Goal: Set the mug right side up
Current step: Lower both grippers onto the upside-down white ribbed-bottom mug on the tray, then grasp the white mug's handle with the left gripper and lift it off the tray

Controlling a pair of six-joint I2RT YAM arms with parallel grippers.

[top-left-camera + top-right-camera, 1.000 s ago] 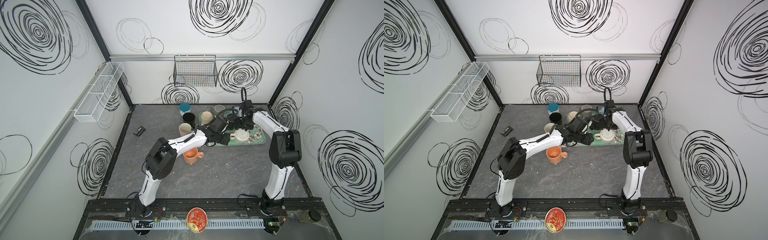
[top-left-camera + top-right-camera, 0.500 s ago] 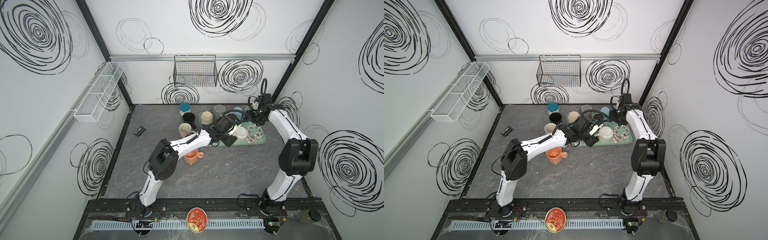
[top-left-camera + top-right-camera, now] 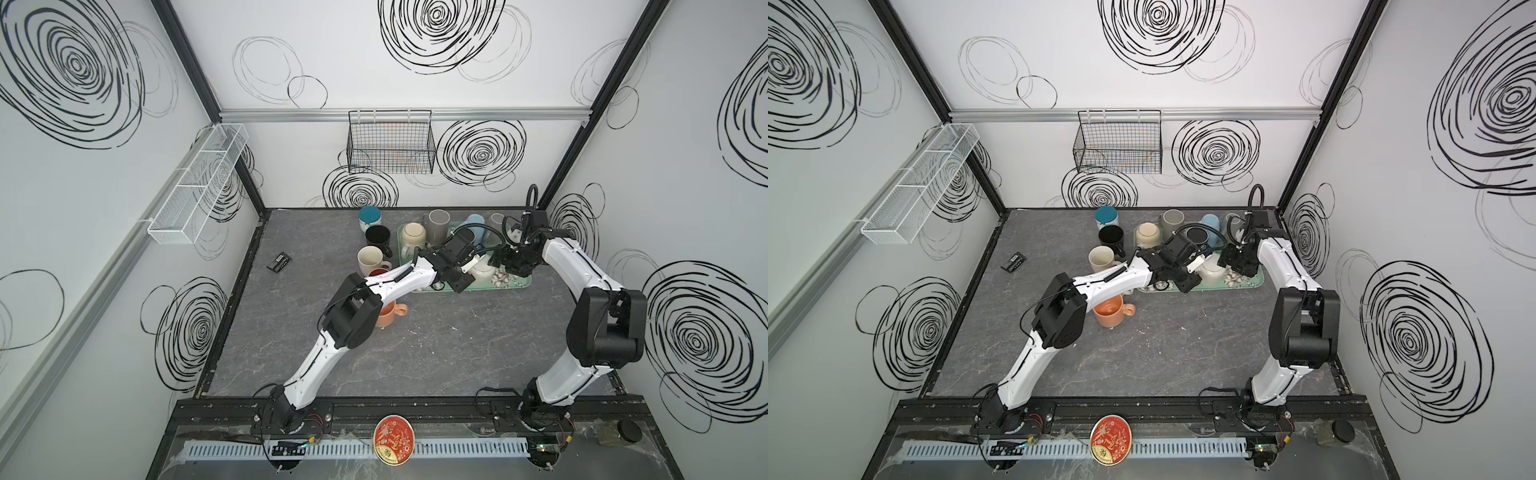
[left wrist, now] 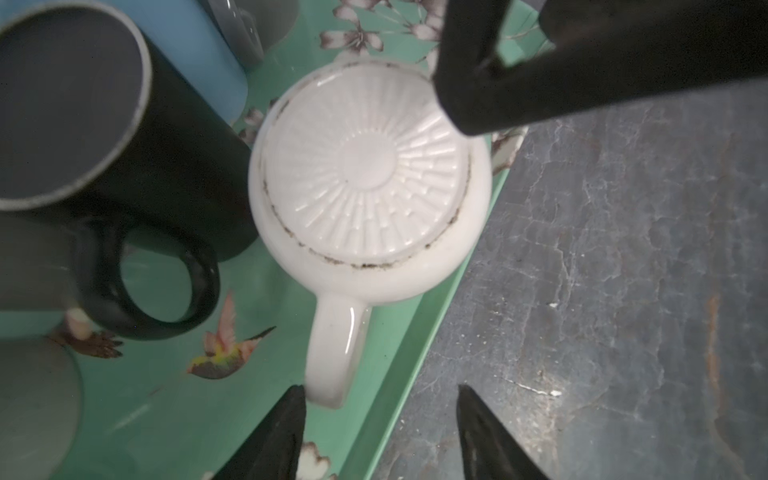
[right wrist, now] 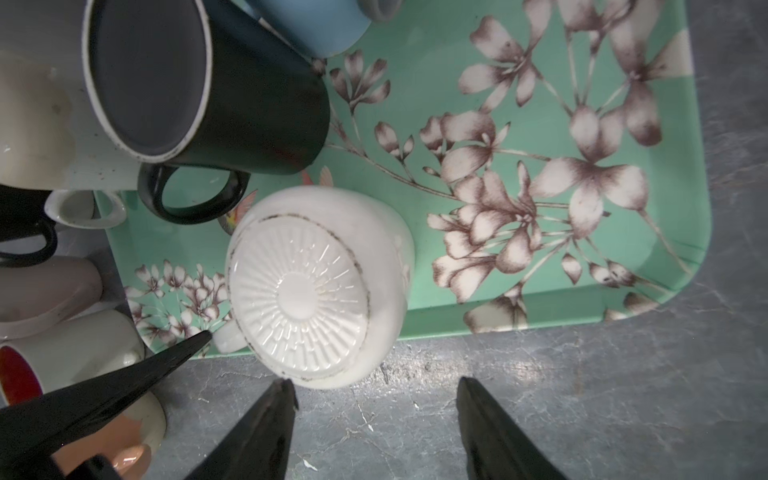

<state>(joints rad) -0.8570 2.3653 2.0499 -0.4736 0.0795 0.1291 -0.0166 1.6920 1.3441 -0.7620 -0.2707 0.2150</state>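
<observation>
Handle direction is what the coming move is turning on. Starting at the left in both top views, the left claw [image 3: 466, 274] is reaching across onto the green tray [image 3: 519, 286] with its jaws spread and nothing between them. In the left wrist view the white mug [image 4: 365, 174] is standing mouth down near the tray's front edge, its ribbed base facing up. Its long axis is running upright, and its handle [image 4: 336, 349] is pointing straight back at this claw. The end of the handle is lying just beside one fingertip [image 4: 297, 392], not yet inside the gap. A black mug [image 4: 166, 166] is crowding the white one on the far side from the desk [image 4: 623, 249].

Moving right, the right claw [image 5: 374, 384] is hovering at the mug wall opposite the handle, over the desk just off the tray edge. It is also spread and carrying nothing. One of its fingertips [image 5: 286, 386] is sitting just beside the mug's lower wall, though I cannot tell whether it is touching.

The left claw is looking the nearer to a usable hold. It seems to need only a short advance along the handle's line before closing. The right claw is looking placed to steady or tip the body from its side.
</observation>
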